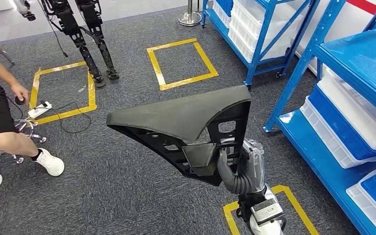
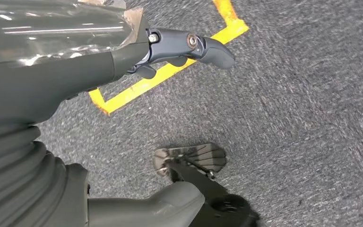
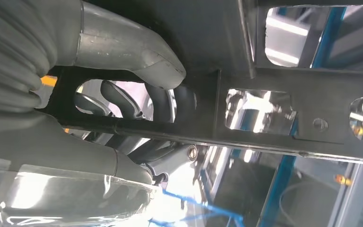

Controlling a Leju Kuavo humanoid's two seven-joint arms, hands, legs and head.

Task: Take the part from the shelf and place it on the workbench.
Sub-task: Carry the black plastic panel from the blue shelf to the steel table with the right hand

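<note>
Gripping the black part (image 1: 186,128) by its frame, right hand (image 1: 237,169) fingers wrapped tight.

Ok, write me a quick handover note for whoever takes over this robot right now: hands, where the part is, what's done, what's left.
Right hand: grips the black part by its ribbed frame, fingers hooked through an opening, and holds it up over the grey carpet.
Left hand: holds nothing, fingers loosely apart, hanging over the carpet near yellow floor tape.
Blue shelf with bins stands to the robot's right.
Done: part is off the shelf.
Left: carry it to the workbench and set it down.
Note: a person sits to the left, beside another robot's legs.
</note>
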